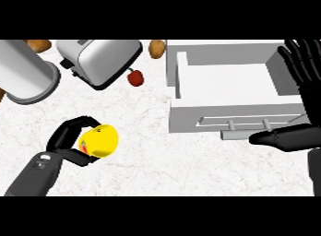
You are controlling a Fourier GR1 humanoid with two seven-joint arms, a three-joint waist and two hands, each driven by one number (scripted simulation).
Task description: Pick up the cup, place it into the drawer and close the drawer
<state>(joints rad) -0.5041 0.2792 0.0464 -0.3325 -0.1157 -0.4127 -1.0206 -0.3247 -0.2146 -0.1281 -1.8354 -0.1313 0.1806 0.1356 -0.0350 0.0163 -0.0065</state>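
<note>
The left hand is clenched round the yellow cup. Its fingers arch over the top and its thumb tucks beneath, so it wraps the cup from the left and the cup's rounded body bulges out to the hand's right. I cannot tell whether the cup rests on the tabletop or is just clear of it.

The open drawer lies to the right of this hand and farther from the robot, well apart from the cup. Its front wall and handle face the robot, and the white cavity opens behind them. As I judge it, the carry must run rightward and away, rising enough to clear that front wall before the cup goes down inside.

The toaster and a small red fruit sit beyond the hand, off the likely path.

The right hand is open with fingers up beside the drawer's right wall, nearer the handle and probably better placed for closing.
</note>
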